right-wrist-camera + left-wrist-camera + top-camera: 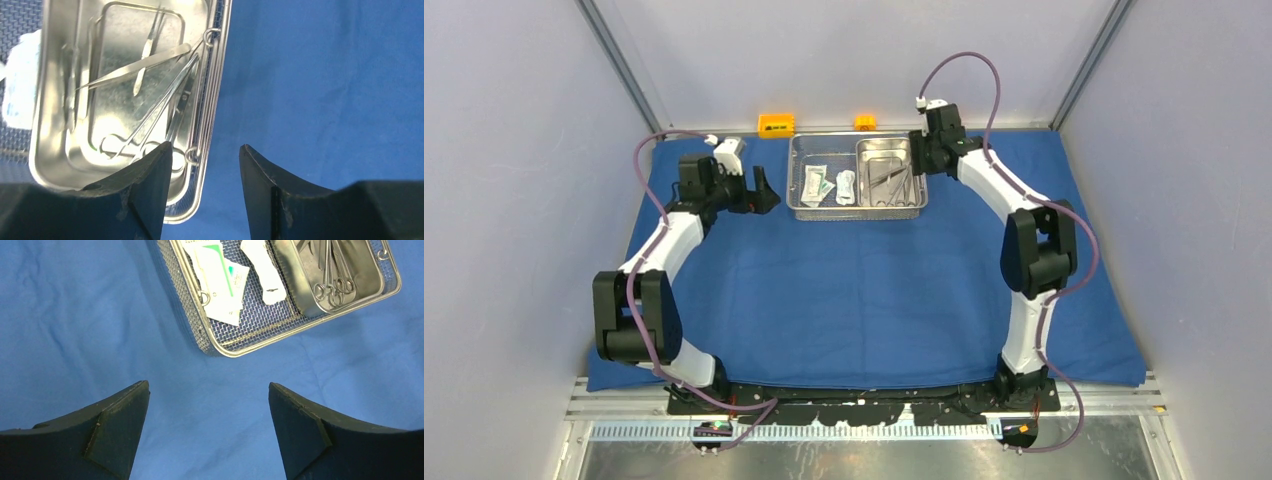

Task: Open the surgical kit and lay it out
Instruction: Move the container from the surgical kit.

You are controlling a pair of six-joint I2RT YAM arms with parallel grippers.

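Blue cloth (pixel 874 290) lies flat; left claw (pixel 209 385) wide open, empty, tray (pixel 250 322) ahead; right claw (pixel 205 146) half-open astride tray rim

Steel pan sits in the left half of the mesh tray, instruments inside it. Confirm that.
Not the left half. The top view shows the steel pan in the right half of the mesh tray, instruments inside it.
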